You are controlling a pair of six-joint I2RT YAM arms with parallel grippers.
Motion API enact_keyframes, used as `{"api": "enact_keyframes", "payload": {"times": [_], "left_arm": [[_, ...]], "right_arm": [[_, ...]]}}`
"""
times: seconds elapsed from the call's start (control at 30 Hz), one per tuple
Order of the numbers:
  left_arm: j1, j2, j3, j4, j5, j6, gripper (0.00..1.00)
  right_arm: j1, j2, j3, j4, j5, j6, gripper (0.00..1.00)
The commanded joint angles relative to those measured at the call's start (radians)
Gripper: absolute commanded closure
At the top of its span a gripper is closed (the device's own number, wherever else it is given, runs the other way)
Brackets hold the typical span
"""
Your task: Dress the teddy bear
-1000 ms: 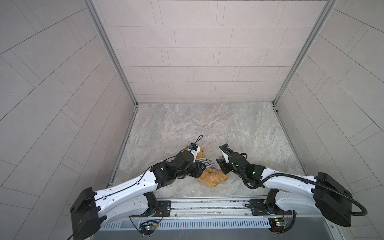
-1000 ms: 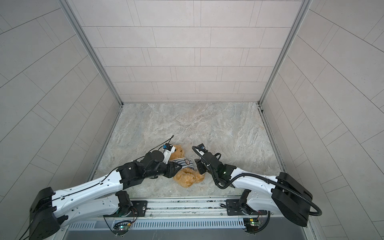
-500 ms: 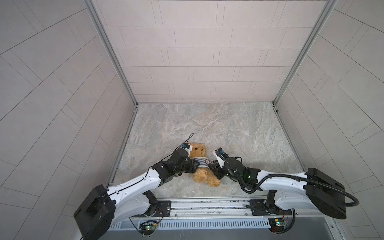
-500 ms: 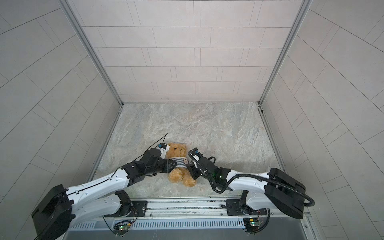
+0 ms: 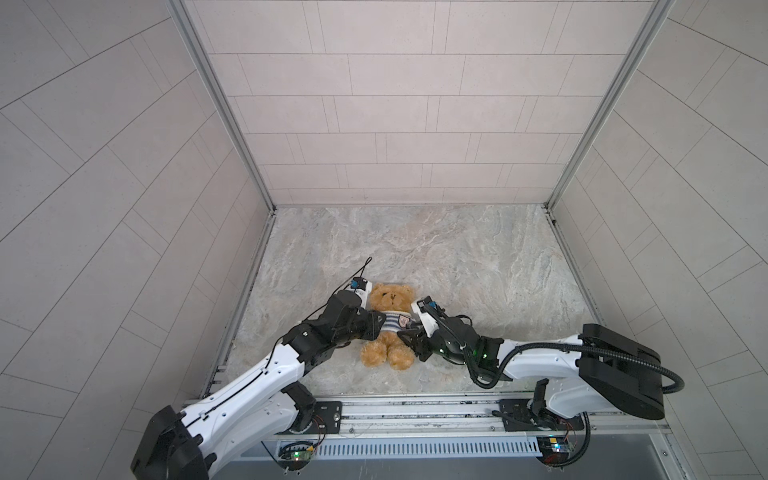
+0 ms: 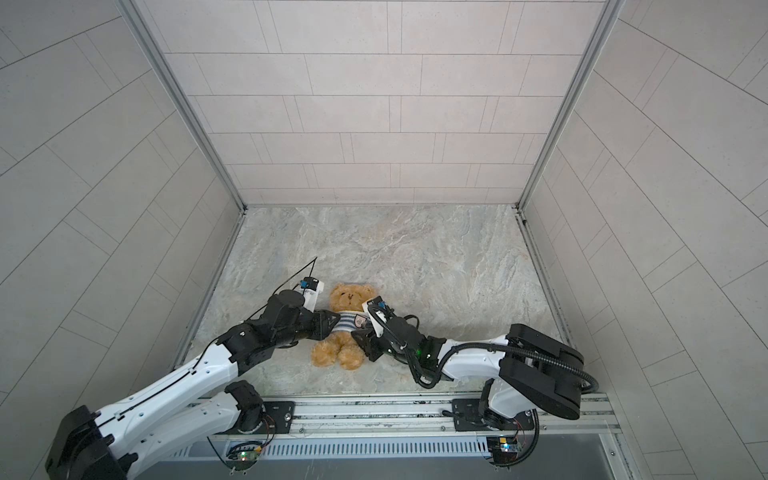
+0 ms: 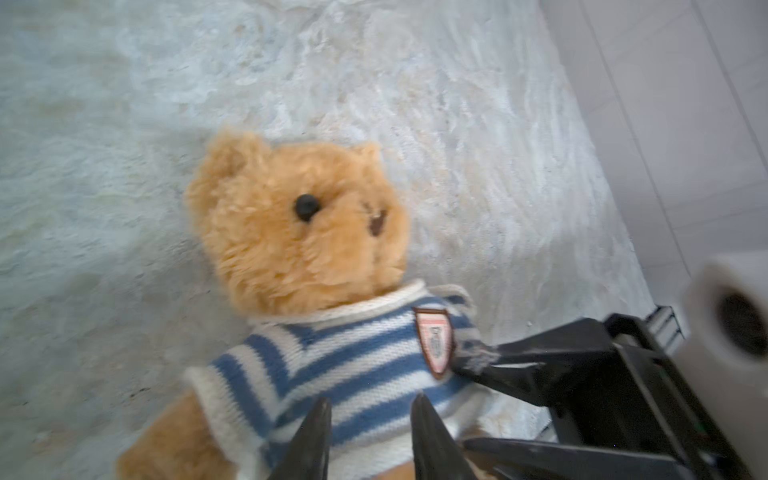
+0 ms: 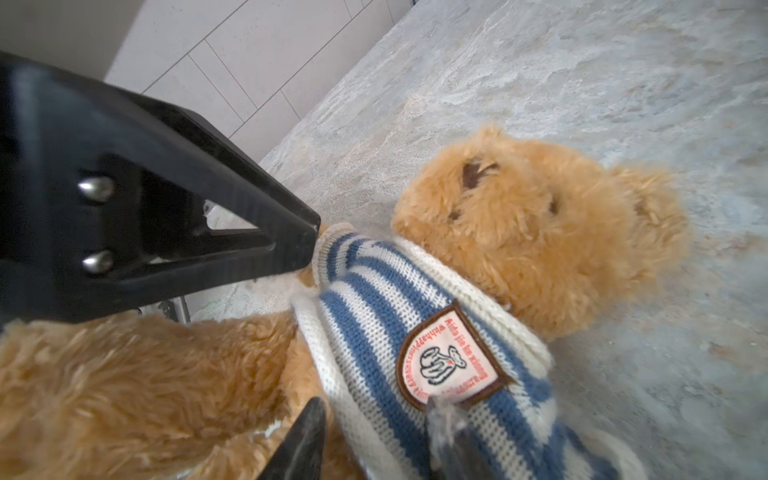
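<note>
Red-lettered badge on the teddy bear perhaps reads "happiness".

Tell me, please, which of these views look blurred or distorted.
Left wrist view: the teddy bear is slightly smeared, the white cylinder fully out of focus; right wrist view: the badge is only partly readable; both top views: crisp, evenly lit, no glare.

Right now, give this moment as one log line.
teddy bear: face up, striped shirt on | left gripper: at shirt | right gripper: by badge | grips unclear
</note>
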State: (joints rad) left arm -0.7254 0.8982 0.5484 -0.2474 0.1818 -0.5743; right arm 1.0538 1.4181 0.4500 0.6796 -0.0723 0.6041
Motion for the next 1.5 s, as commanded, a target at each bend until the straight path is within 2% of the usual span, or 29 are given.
{"api": "enact_keyframes", "payload": {"times": [0.0, 0.07, 0.2, 0.33, 0.4, 0.5, 0.6, 0.87, 1.0, 1.3, 1.47], "left_arm": [[-0.039, 0.068, -0.003, 0.005, -0.023, -0.022, 0.64], [-0.038, 0.119, -0.030, 0.063, -0.011, -0.039, 0.66], [-0.024, 0.192, -0.067, 0.118, -0.015, -0.026, 0.78], [0.006, 0.201, -0.096, 0.116, 0.001, 0.005, 0.90], [0.010, 0.200, -0.093, 0.087, -0.013, 0.032, 0.99], [0.029, 0.203, -0.102, 0.078, -0.016, 0.061, 1.00], [0.035, 0.208, -0.107, 0.074, -0.021, 0.075, 1.00], [0.038, 0.196, -0.114, 0.069, -0.031, 0.076, 1.00], [0.048, 0.177, -0.127, 0.077, -0.040, 0.073, 1.00], [0.055, 0.154, -0.130, 0.083, -0.039, 0.078, 1.00], [0.058, 0.154, -0.119, 0.073, -0.051, 0.080, 1.00]], "right_arm": [[0.005, 0.006, -0.011, 0.089, -0.012, 0.036, 0.58], [0.003, -0.008, -0.019, 0.088, -0.010, 0.039, 0.59], [-0.002, -0.123, -0.075, 0.012, 0.072, 0.026, 0.61], [-0.040, -0.271, -0.079, -0.271, 0.184, -0.014, 0.66], [-0.074, -0.317, -0.095, -0.340, 0.220, -0.015, 0.70], [-0.189, -0.316, -0.123, -0.350, 0.137, -0.005, 0.81], [-0.232, -0.267, -0.100, -0.364, 0.097, -0.040, 0.89], [-0.242, -0.067, -0.038, -0.218, -0.055, -0.030, 0.95], [-0.242, 0.006, -0.052, -0.040, -0.124, 0.016, 0.96], [-0.197, 0.120, -0.028, 0.155, -0.192, 0.073, 0.97], [-0.146, 0.121, -0.004, 0.181, -0.186, 0.097, 0.98]]}}
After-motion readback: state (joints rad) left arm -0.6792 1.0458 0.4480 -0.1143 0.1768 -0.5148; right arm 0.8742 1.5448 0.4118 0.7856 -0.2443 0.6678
